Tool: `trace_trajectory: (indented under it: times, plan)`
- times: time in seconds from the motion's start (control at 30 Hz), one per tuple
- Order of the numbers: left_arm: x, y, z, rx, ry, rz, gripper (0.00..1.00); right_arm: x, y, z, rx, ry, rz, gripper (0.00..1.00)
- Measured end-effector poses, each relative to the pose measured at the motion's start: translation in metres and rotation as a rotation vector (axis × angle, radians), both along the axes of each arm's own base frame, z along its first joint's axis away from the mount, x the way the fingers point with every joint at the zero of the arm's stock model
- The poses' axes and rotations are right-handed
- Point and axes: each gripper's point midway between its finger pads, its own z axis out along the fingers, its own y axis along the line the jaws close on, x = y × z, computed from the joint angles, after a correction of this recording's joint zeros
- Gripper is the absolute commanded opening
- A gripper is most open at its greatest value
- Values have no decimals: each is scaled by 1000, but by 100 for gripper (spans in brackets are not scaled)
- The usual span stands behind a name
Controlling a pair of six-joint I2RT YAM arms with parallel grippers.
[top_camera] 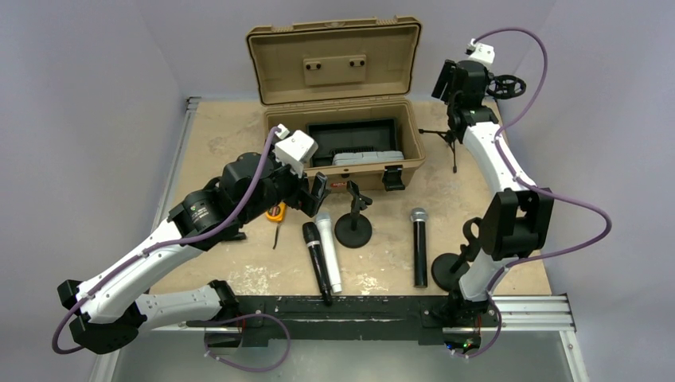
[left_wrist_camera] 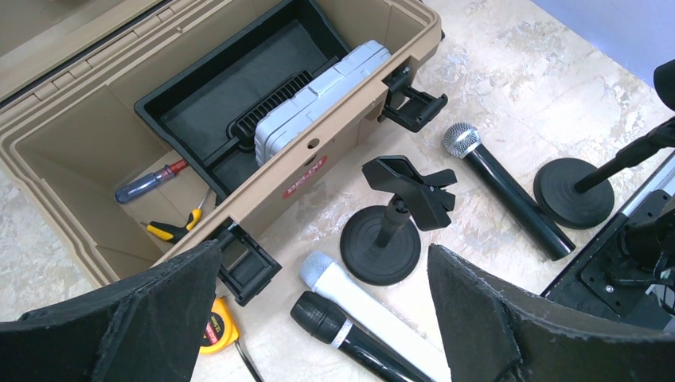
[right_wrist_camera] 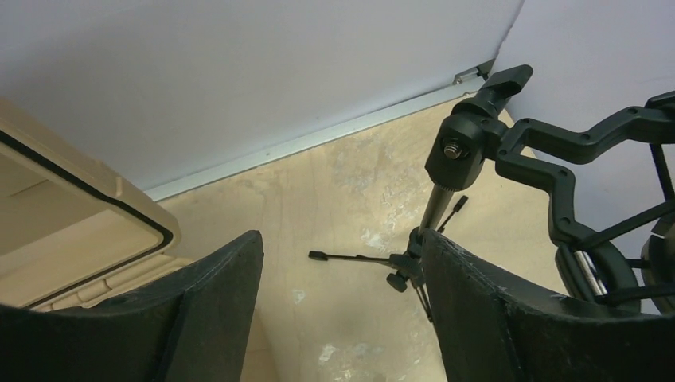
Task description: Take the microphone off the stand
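Seemingly the job is still under way. At the back sits the open tan case (top_camera: 275, 64). The tripod stand (right_wrist_camera: 434, 207) holds a black ring-shaped shock mount; the round-based clip stand (top_camera: 353, 227) appears to hold nothing. Three microphones lie flat on the table (top_camera: 231, 135) by the clip stand — silver-headed (top_camera: 419, 247), white (top_camera: 328, 251), black (top_camera: 317, 259). The left gripper (left_wrist_camera: 324, 251) and right gripper (right_wrist_camera: 342, 237) hover spread and empty. The case's red label (left_wrist_camera: 306, 177) reads DEWALT.

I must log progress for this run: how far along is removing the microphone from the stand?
Still under way, it seems; the clip of the middle stand is empty, and the white microphone, black microphone and silver-headed microphone all lie flat on the table. In hand: nothing; the left gripper and right gripper are open and empty. Left: probably more work by the right gripper at the tripod stand.
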Motion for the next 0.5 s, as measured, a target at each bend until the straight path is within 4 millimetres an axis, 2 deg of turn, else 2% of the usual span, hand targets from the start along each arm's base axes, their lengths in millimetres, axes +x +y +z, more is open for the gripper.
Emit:
trace_trajectory:
  times: [0.17,0.3,0.5]
  plan:
    - [0,0,0,1,1,-1,98,-1,-1,2,38,-5,-27,74]
    - [0,0,0,0,1,0,98,-5,-10,-1,90,-27,-125,75]
    - [0,0,0,0,1,-1,98,-3,-31,-23,113,-31,-301,71]
